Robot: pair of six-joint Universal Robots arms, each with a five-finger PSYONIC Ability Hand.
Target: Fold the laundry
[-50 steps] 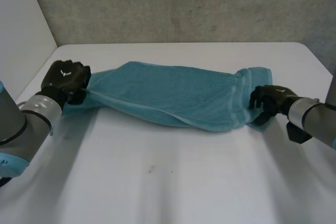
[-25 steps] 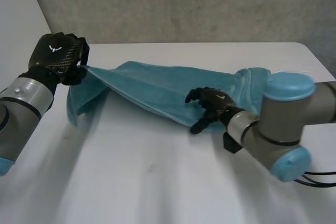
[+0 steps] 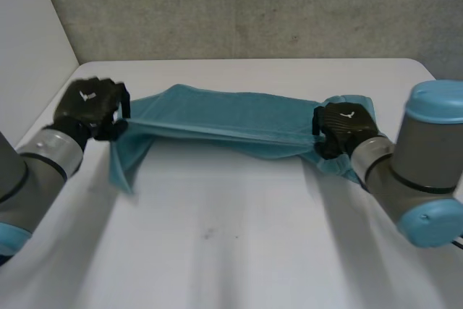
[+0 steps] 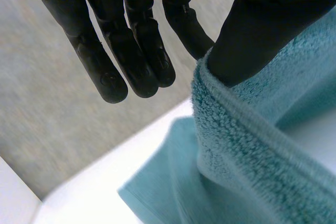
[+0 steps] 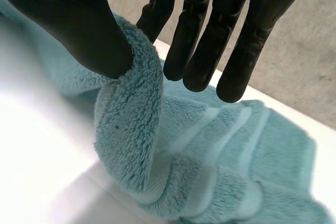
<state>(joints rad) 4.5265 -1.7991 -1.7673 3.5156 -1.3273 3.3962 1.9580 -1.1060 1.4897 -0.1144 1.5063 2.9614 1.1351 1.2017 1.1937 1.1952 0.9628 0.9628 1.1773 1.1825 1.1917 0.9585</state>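
A teal towel's front edge is lifted and stretched between my two hands; the rest still lies on the white table [image 3: 231, 251]. My left hand [image 3: 90, 106] holds its left end, and a loose corner droops below that hand toward the table. In the left wrist view the thumb [image 4: 252, 35] presses the towel's thick hem [image 4: 252, 161] against a finger while the other fingers [image 4: 131, 51] stay straight. My right hand [image 3: 346, 127] grips the towel near its right end. There the thumb [image 5: 68, 19] pinches a fold of towel [image 5: 126, 129] against the fingers, and the striped end lies bunched beneath.
A grey wall runs behind the table's far edge. A white panel stands at the table's left side. Bare table surface stretches in front of the towel, between my two arms.
My right hand left the towel's front middle edge, swung back to the right end and shut on it. My left hand rose a little, and the towel's front edge is pulled tighter.
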